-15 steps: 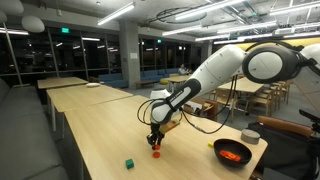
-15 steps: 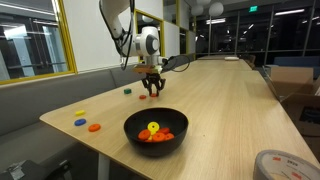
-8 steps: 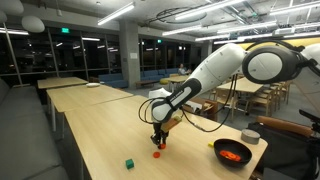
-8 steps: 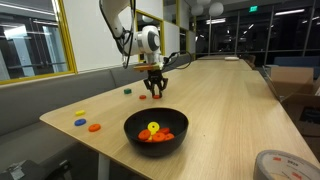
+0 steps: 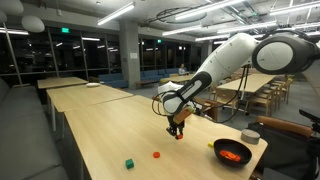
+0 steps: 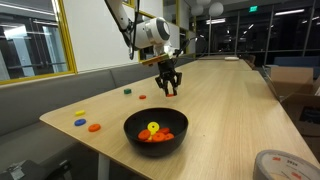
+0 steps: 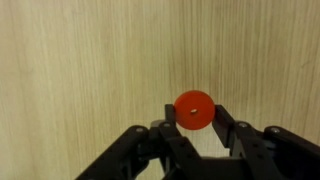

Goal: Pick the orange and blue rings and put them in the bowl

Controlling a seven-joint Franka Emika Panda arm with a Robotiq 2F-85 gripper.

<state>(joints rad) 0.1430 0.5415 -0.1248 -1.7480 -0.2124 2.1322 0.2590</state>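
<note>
claw (image 5: pixel 177 130): clenched on the small orange-red plastic ring (image 7: pixel 193 109), held in the air.
round shallow black bowl (image 6: pixel 155 148): well apart, lower, sideways of claw, not beneath.

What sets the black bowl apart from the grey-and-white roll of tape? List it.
The black bowl is dark, the grey-and-white roll of tape pale. The bowl is wider than the roll of tape. The bowl holds orange pieces and a yellow ring; the roll's printed core partly shows. Both are round, on the table.
</note>
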